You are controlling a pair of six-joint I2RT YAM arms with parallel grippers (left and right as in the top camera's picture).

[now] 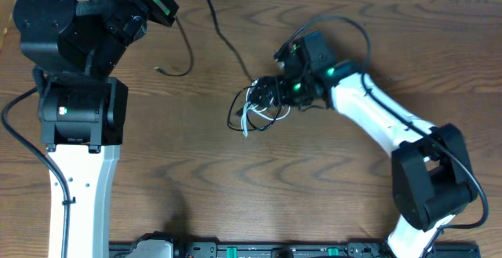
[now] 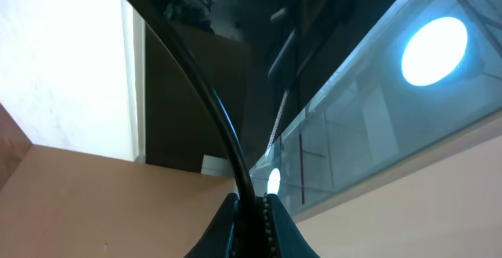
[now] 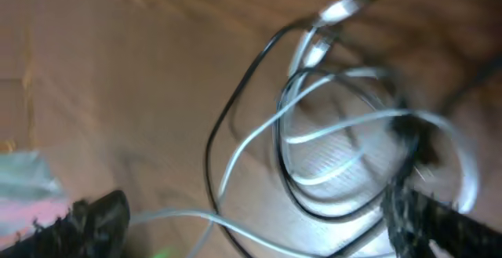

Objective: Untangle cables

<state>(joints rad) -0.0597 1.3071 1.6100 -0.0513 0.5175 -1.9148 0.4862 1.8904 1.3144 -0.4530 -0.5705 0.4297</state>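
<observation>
left gripper [image 2: 251, 215] jaws clenched on a black cable [image 2: 205, 101], far-left of the tabletop [image 1: 235, 187]. right gripper [image 3: 259, 215] jaws released wide over the tangle [image 1: 257, 105] of white cable [image 3: 329, 129] and black loops, mid-tabletop.

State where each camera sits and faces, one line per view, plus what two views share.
Overhead: fixed above the brown wooden table, facing straight down; shows left arm, right arm and the tangle of thin black and white cables.
Left wrist: on the left arm, tilted up toward a round ceiling light; left gripper, jaws shut on a thin black cable.
Right wrist: on the right arm, facing down at the table; right gripper, jaws open.
Shared: overhead and right wrist both show the tangle.
</observation>
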